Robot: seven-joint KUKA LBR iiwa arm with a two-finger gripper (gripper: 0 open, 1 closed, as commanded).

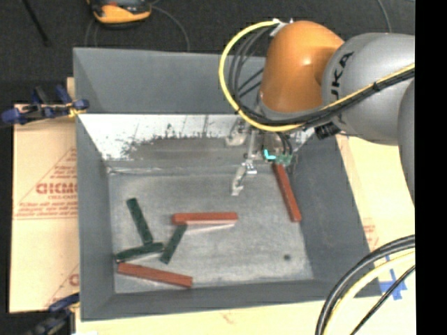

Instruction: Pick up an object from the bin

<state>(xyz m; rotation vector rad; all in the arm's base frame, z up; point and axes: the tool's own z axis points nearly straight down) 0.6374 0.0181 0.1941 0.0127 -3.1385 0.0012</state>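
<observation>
One red-brown stick [287, 191] lies nearest the gripper [262, 160]. It rests slanted along the foot of the bin's right wall, with its upper end right under the gripper's right side and its lower end pointing toward the front of the bin. A small teal bit sits at that upper end, but I cannot tell whether it belongs to the robot or to the bin's contents. The gripper hangs low over the back right part of the bin floor, close to the back wall. Whether the jaws are open or closed cannot be told, nor whether they touch the stick. Above them the arm's orange cover [297, 65] bulges, ringed by a loop of yellow and black cables [230, 82].

Well apart, toward the middle of the floor, a second red stick [204, 218] lies crosswise with a pale strip of glare just beside it. In the front left corner three dark green sticks [140, 220] lie loosely together, and a third red stick [154, 275] lies just in front of them. The grey bin [140, 82] holds all of these.
</observation>
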